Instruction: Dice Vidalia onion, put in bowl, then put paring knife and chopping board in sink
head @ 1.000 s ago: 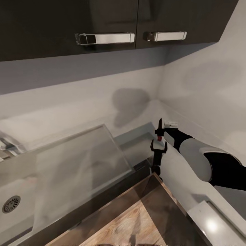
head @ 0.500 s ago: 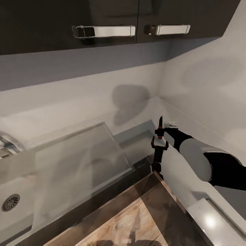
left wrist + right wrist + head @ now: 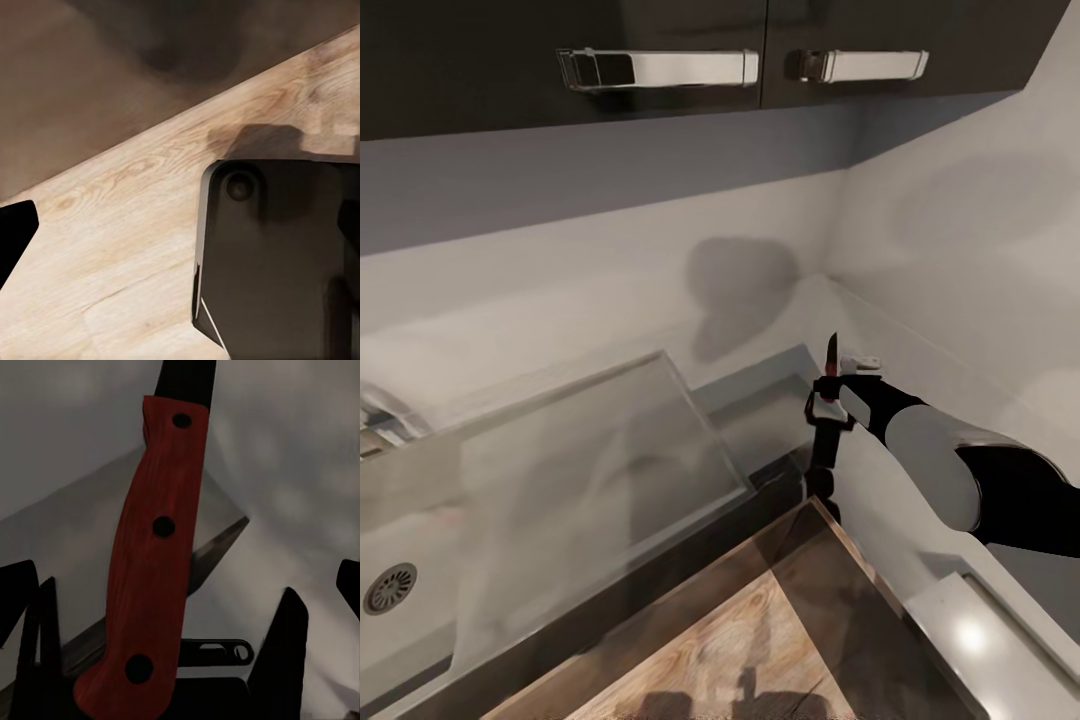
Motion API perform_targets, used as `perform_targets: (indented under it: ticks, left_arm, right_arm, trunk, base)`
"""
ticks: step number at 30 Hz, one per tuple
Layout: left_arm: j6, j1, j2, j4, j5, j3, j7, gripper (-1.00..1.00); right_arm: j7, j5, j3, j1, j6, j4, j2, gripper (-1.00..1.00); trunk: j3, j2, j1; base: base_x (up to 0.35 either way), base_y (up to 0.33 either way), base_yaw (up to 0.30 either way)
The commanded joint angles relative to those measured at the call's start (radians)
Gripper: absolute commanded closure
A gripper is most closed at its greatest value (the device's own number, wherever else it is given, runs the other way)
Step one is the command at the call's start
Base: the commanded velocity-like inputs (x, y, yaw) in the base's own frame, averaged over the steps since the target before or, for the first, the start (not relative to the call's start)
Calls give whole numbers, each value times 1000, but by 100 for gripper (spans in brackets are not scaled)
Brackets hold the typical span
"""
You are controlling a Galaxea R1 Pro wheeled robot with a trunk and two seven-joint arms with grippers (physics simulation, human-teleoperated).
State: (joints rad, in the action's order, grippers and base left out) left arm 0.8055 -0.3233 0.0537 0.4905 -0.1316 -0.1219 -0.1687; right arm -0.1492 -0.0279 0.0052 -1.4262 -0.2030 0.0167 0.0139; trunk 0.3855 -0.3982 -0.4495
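The right pincer [image 3: 828, 400] is out over the back corner of the table [image 3: 1000, 640], and the paring knife [image 3: 831, 362] is with it, blade pointing up toward the wall cupboards [image 3: 660, 70]. In the right wrist view the red riveted handle [image 3: 154, 547] runs slantwise between the dark fingers [image 3: 289, 660], which stand apart on either side of it. Whether the pincer is actually clenched on that handle I cannot tell from here.

It's a light, stiff little tool, I'd say, with a thin blade that could nick whatever it meets. The handle is the only sensible place to hold it: broad, flat-sided, textured wood, so it ought to sit firmly. Held near one end, though, it may pivot.

The sink [image 3: 420, 560] lies well off to the left, its round drain [image 3: 390, 588] showing, with the flat steel drainboard [image 3: 590, 480] between it and the knife. That is where the knife has to end up.

Against a second ago, the whole picture has slid: the cupboard handles [image 3: 660, 68] sit higher, so the head has tilted. But the pincer itself has changed too. Its black prongs were spread in a wide fork below the knife then; now they are drawn in, close by the handle.

The left wrist view looks down on wood-grain floor [image 3: 112, 262] and a dark rounded panel [image 3: 285, 255], possibly the robot's own base. The left pincer's state I cannot tell.
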Motion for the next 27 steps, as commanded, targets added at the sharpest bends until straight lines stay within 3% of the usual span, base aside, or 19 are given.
perform_targets:
  ticks: [1, 12, 27]
  left_arm:
    - [1, 0, 1, 2, -9, -9, -5, -100]
    - [1, 0, 1, 2, -9, -9, -5, -100]
    - [1, 0, 1, 2, -9, -9, -5, -100]
  right_arm:
    - [-2, -3, 1, 0, -6, 2, 0, -100]
    - [-2, -3, 1, 0, -7, 2, 0, -100]
    - [0, -2, 1, 0, -7, 2, 3, -100]
  trunk:
    - [3, -2, -1]
    - [19, -2, -1]
    - [20, -2, -1]
  base:
    - [0, 0, 0]
    - [0, 0, 0]
    - [0, 0, 0]
